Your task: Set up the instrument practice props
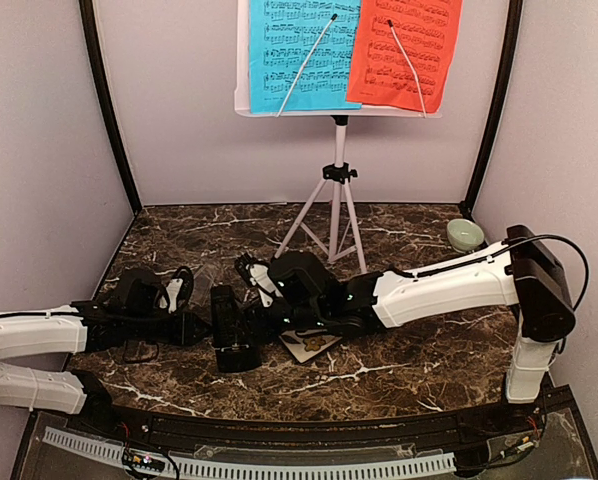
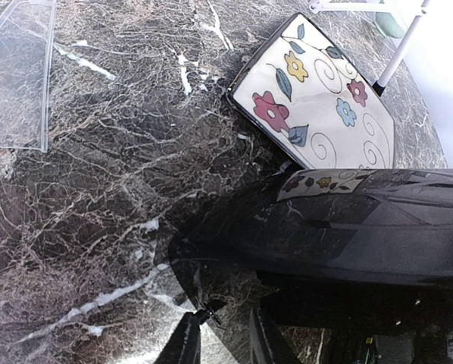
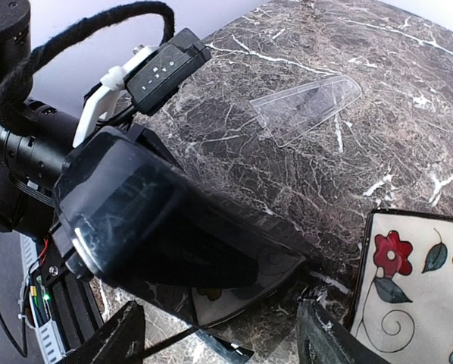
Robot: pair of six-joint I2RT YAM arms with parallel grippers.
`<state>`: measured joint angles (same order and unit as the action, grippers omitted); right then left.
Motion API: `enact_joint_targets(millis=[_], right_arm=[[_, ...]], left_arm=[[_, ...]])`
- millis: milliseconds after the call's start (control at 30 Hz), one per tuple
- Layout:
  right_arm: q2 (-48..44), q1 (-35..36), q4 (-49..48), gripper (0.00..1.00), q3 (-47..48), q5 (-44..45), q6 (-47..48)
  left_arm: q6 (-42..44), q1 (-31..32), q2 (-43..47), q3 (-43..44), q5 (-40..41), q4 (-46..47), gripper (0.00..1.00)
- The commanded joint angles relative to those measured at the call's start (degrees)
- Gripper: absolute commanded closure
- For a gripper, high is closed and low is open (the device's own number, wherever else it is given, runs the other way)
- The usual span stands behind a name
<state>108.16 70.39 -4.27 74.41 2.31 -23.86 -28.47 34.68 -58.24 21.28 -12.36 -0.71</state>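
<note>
The white music stand [image 1: 337, 175] stands on its tripod at the back centre. It holds a blue sheet [image 1: 299, 50] on the left and a red sheet [image 1: 404, 50] on the right, each under a wire clip. The black metronome [image 1: 234, 335] lies tipped on the marble table, left of centre. It fills the right of the left wrist view [image 2: 348, 227]. My left gripper [image 1: 201, 325] is at its left side, with its fingers [image 2: 185, 341] close together on the metronome's glossy edge. My right gripper [image 3: 219, 341] is open, and the metronome [image 3: 158, 220] lies between its spread fingers.
A square floral tile [image 1: 311, 345] lies flat just right of the metronome, under my right forearm. It also shows in the wrist views [image 2: 317, 98] [image 3: 416, 288]. A clear plastic cover [image 3: 306, 106] lies flat on the marble. A small green bowl [image 1: 466, 235] sits at the back right.
</note>
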Motion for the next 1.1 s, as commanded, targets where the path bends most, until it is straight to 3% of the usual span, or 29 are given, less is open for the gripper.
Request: enact_joint_targets(millis=[0, 167, 433, 867, 1067], right_arm=[[-1.69, 0.87, -3.11, 0.27, 0.03, -0.34, -0.11], [-1.74, 1.03, -2.86, 0.23, 0.99, 1.28, -0.73], [-3.61, 0.66, -0.31, 0.24, -0.33, 6.66, -1.45], [-10.88, -6.18, 2.15, 0.25, -13.81, 10.78, -3.6], [-24.33, -11.82, 1.2, 0.21, -21.12, 8.74, -3.64]], left_arm=[[0.86, 0.23, 0.41, 0.22, 0.49, 0.89, 0.75], [1.2, 0.22, 0.45, 0.5, 0.66, 0.72, 0.75], [1.57, 0.22, 0.75, 1.13, 1.32, -0.12, 0.75], [2.26, 0.26, 0.31, 2.07, 2.98, -1.21, 0.75], [3.83, -2.16, 1.28, 5.02, 5.51, -7.25, 0.74]])
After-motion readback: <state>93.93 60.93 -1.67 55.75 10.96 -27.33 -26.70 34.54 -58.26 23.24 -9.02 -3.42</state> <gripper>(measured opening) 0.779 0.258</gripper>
